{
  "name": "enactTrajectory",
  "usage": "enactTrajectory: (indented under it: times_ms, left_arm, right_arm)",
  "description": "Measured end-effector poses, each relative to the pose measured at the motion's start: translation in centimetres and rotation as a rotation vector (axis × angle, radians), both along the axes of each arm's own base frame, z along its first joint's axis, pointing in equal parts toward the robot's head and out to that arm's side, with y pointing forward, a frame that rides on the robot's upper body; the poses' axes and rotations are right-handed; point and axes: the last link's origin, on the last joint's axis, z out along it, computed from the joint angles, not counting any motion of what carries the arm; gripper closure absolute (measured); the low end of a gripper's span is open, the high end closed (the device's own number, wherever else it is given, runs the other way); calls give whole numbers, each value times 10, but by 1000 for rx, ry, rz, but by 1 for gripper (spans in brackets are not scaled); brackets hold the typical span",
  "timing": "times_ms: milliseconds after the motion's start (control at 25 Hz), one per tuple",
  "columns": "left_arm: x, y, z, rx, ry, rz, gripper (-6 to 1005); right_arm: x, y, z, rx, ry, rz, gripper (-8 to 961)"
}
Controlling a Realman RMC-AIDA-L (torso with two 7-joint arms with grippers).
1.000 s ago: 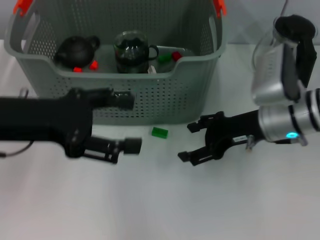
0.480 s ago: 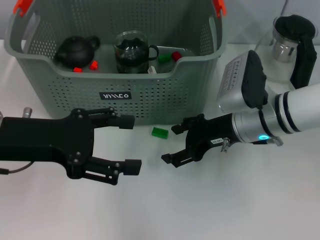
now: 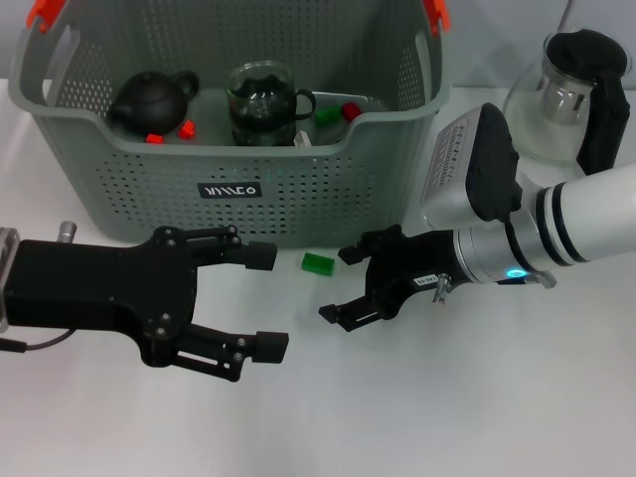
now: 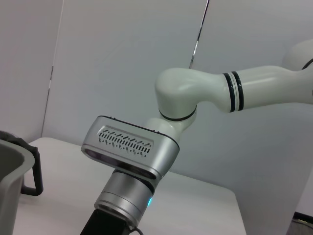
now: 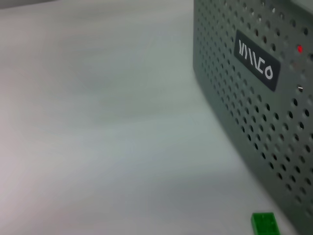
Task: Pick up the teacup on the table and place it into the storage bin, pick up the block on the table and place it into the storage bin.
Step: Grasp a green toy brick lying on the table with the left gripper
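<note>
Right tool (image 3: 343, 285) open beside green block (image 3: 317, 263), bin (image 3: 328, 189) top cropped

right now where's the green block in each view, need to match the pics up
Head view: the green block lies on the table just in front of the storage bin, between the open left gripper and the open right gripper.
Left wrist view: not in it; the right arm shows.
Right wrist view: the green block sits beside the bin's perforated wall.
Shared landmark: the bin's black label.
</note>
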Motion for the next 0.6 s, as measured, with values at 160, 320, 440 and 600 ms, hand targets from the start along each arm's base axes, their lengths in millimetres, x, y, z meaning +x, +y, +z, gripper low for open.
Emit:
enactTrajectory:
  times_ms: [160,320,440,600]
  left_arm:
    - [0,0,0,4,0,-1,32]
    - [-1,0,0,5,0,1,32]
    - [-1,0,0,2,0,0,32]
    - [-1,-1,0,0,-1,-1,32]
  right_arm:
    - [0,1,-1,6,-8,6,39]
    - [-1,1,-2,15,-7,13,39]
    - [-2,0,-6,17,-8,18,39]
    - [-3,0,-8,25,-17,27,39]
